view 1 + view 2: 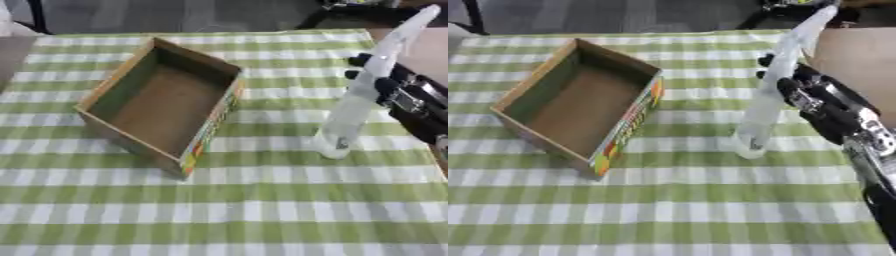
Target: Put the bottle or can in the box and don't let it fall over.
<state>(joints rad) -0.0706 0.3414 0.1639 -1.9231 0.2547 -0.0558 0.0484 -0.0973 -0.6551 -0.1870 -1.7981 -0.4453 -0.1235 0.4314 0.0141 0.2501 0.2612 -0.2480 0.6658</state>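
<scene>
Right hand [820, 102] fingers [768, 61] curl round the bottle [765, 102] (tilted).

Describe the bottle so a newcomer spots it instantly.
On the green-and-white checked tablecloth, look right of the open brown cardboard box. The tall clear plastic bottle leans there, the black right hand curled round it. It is the only see-through thing.

The right hand [802, 87] and forearm are black, with silver metal plates at the joints.
</scene>
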